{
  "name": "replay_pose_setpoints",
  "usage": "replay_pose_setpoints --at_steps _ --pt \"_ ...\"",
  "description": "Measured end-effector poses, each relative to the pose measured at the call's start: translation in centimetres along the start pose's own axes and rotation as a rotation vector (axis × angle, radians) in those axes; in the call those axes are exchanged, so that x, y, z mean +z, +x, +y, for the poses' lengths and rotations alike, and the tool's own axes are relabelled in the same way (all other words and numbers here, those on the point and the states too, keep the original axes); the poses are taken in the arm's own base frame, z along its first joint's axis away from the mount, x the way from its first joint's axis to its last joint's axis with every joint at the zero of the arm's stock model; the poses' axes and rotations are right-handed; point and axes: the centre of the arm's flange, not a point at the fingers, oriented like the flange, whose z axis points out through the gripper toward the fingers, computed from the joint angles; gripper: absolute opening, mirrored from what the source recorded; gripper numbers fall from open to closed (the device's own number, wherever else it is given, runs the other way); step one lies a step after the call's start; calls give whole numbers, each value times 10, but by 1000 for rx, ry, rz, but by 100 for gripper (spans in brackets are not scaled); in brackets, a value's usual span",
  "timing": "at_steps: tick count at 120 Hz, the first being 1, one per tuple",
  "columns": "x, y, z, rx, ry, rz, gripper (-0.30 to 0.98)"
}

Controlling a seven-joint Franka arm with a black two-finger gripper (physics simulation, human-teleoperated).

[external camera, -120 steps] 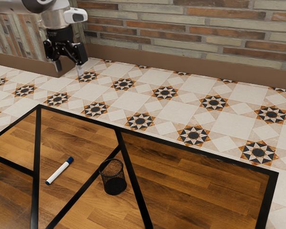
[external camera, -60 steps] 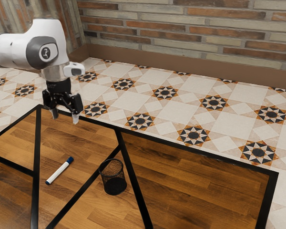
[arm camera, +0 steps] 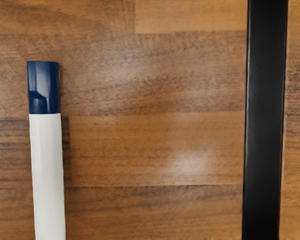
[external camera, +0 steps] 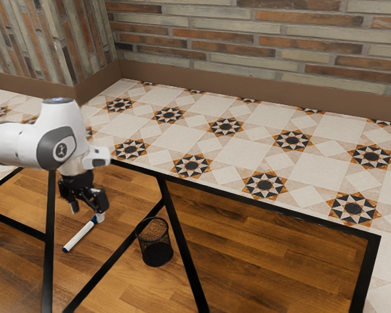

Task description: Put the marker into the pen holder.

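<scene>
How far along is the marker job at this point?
Done: the open gripper is down near the blue-capped end of the marker. In hand: nothing; its fingers stand apart and the marker lies on the table. Left: grasping, lifting and placing it in the pen holder, which stands upright without it.

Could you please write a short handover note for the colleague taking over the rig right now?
Gripper: open, holding nothing, low over the table near the marker's blue-capped end.
Marker: lying flat on the table.
Pen holder: upright on the table, beside the marker but apart from it.
Done: nothing placed yet.
Left: grasp the marker, lift it, put it into the pen holder.
</scene>
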Motion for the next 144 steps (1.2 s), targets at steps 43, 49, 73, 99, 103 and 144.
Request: replay_pose_setpoints --at_steps 43,49,73,99,103,144 --pt "49 -4 -39 38 50 1 69" --pt "53 -2 -42 39 52 -3 69" --pt "56 26 -46 57 65 13 69" --pt "70 34 -48 56 47 -21 69" --pt "72 33 -48 56 44 -26 68" --pt "72 30 -48 65 32 -31 39"
